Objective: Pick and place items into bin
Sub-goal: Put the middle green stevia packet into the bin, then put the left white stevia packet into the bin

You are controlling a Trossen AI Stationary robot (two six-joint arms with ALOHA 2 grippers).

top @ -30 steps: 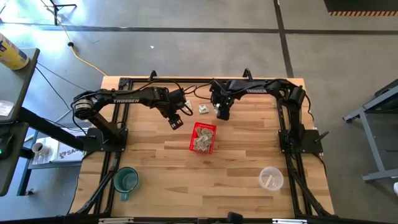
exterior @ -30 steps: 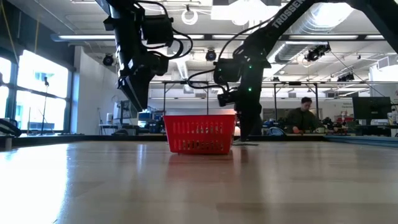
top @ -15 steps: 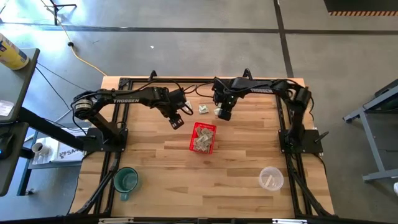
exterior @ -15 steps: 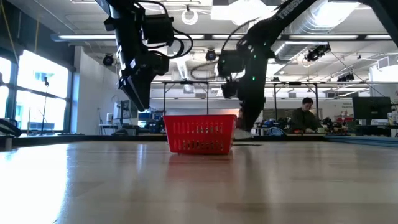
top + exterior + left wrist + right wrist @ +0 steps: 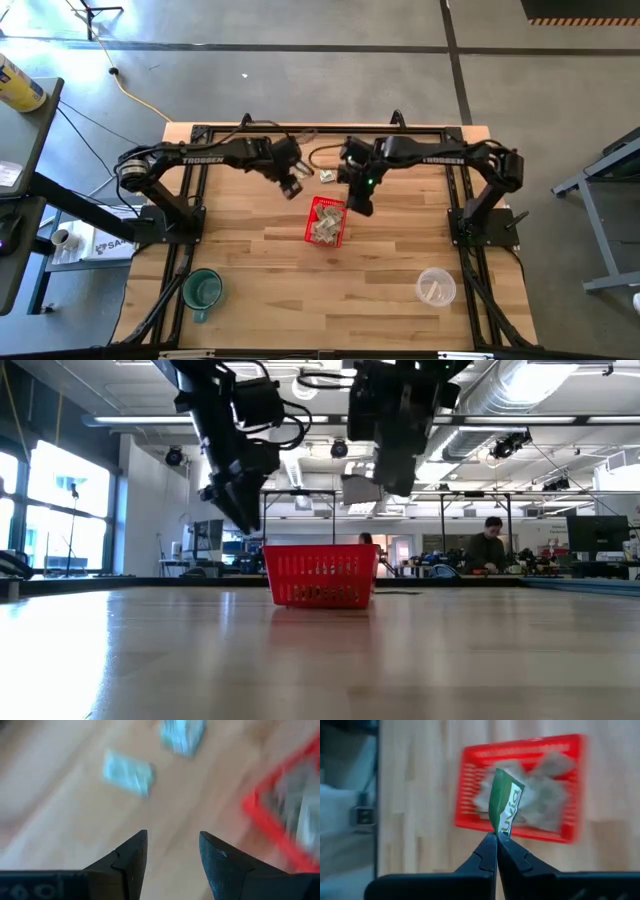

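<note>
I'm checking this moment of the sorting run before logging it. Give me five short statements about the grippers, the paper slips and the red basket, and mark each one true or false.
1. The right gripper has its jaws shut on a paper slip. True.
2. The red basket is empty. False: several slips already lie in it.
3. The left gripper holds a slip. False: its jaws are open with nothing between them.
4. Slips on the table lie ahead of the left gripper. True.
5. The green mug stands inside the red basket. False: it stands apart, near a table corner on the left arm's side.
</note>
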